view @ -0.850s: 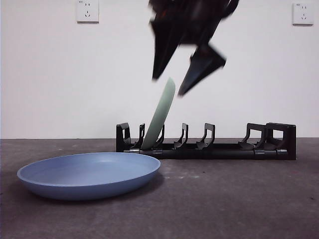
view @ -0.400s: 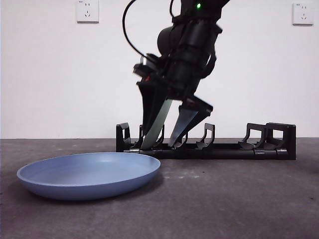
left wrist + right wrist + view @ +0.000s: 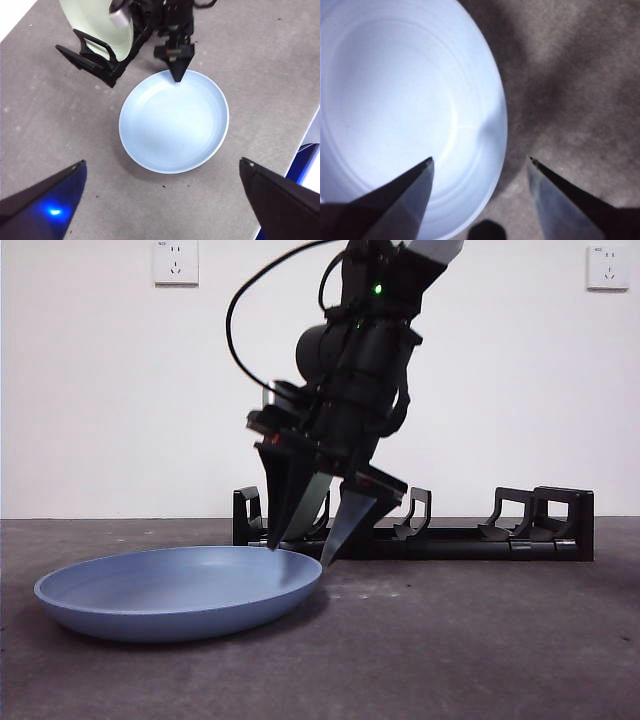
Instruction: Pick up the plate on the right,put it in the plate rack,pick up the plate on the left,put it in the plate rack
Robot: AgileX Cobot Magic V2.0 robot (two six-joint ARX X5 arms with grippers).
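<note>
- Blue plate (image 3: 180, 590) lies flat on the grey surface (image 3: 480, 640), front-left.
- Right gripper (image 3: 300, 545) angles steeply down, jaws open, straddling the blue plate's rim at its 2 o'clock edge.
- Green plate (image 3: 97, 20) stands in the plate rack (image 3: 500, 535).
- Left gripper (image 3: 160, 175) hovers high, jaws open.

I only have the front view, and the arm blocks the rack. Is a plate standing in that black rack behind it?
Observer: Yes. The left wrist view shows a pale green round plate upright between the prongs of the black plastic plate rack.
Operator: Which arm is down at the blue plate?
Observer: The right gripper. Its own camera looks onto the shallow blue round plate.
Operator: Is it lined up on the rim?
Observer: It is open, with one jaw over the plate's inside, the other over the grey table and the rim between them.
</note>
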